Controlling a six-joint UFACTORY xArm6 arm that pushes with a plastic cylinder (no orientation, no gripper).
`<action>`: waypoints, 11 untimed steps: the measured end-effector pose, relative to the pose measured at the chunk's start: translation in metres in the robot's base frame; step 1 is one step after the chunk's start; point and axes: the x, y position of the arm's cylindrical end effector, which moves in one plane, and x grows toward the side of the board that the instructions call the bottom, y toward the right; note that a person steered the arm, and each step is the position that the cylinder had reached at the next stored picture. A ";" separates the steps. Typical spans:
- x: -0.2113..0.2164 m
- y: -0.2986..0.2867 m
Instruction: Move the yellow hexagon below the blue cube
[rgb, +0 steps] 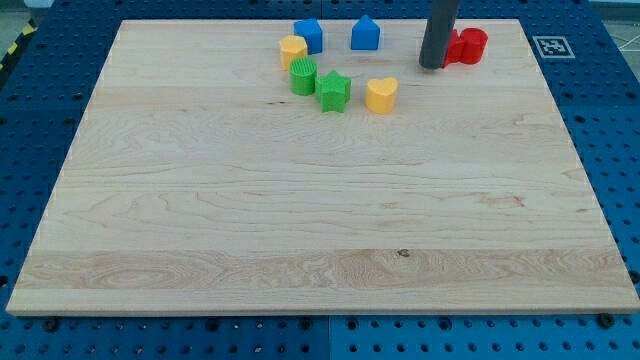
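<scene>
The yellow hexagon (293, 50) sits near the view's top, touching the lower left side of the blue cube (309, 35). My tip (432, 67) rests on the board well to the right of both, just left of the red blocks (467, 46). The rod comes down from the view's top edge and hides part of the red blocks. The tip touches neither the hexagon nor the cube.
A second blue block with a pointed top (365, 33) stands right of the cube. A green cylinder-like block (303, 76) and a green star-like block (334, 91) lie below the hexagon. A yellow heart-like block (381, 94) lies right of them. The wooden board (300, 220) sits on a blue perforated table.
</scene>
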 end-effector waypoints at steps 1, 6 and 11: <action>0.000 -0.016; -0.008 -0.154; -0.041 -0.263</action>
